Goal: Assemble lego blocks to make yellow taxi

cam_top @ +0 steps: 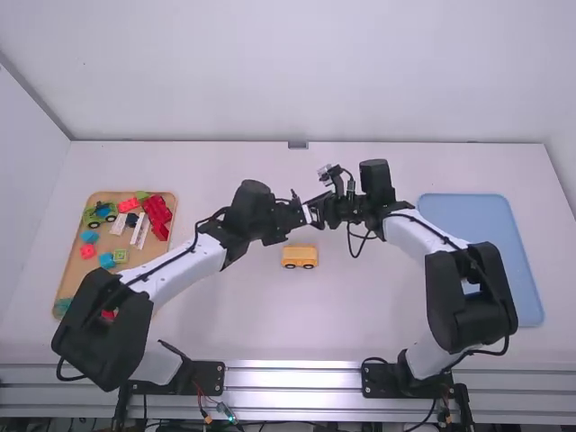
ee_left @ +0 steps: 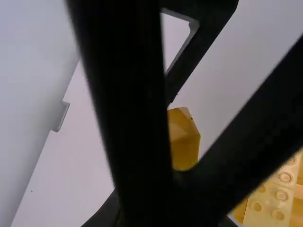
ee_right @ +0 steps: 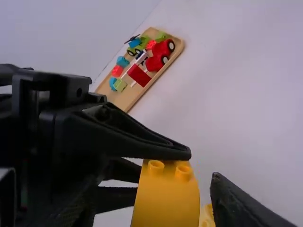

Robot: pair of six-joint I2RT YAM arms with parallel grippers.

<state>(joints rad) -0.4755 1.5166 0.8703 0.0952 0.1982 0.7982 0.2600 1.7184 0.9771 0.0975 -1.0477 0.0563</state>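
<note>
Out over the middle of the white, smooth-topped worktop (cam_top: 378, 306), the two arms come nearly nose to nose, the left gripper (cam_top: 301, 215) and the right gripper (cam_top: 322, 211) meeting a little beyond the yellow car base (cam_top: 300, 257). That base sits on the worktop, a squat, glossy plastic thing with rounded corners and little dark wheels; from the left wrist, its top is all round studs. Between the two grippers there's a yellow block (ee_right: 165, 203), held up in the air, a chunky piece with flat faces and two hollow round studs that show from the right wrist. The left gripper's long, tapering black fingers are clamped on it, one lying along its studded end, the other running in behind its side. The right gripper's fingers stand apart, one to either side of that same block, with a gap between them and its faces. Over on the left lies a wooden tray (cam_top: 67, 279), pale-grained with a raised rim, its toy pieces loosely strewn: a green vehicle (cam_top: 101, 214) with black wheels, shiny red pieces (cam_top: 157, 212), long white strips (cam_top: 139, 230) and small blue blocks (cam_top: 89, 237). Over on the right is a flat, matte blue tray (cam_top: 486, 223) with rounded corners, partly beneath the right arm (cam_top: 418, 236).
</note>
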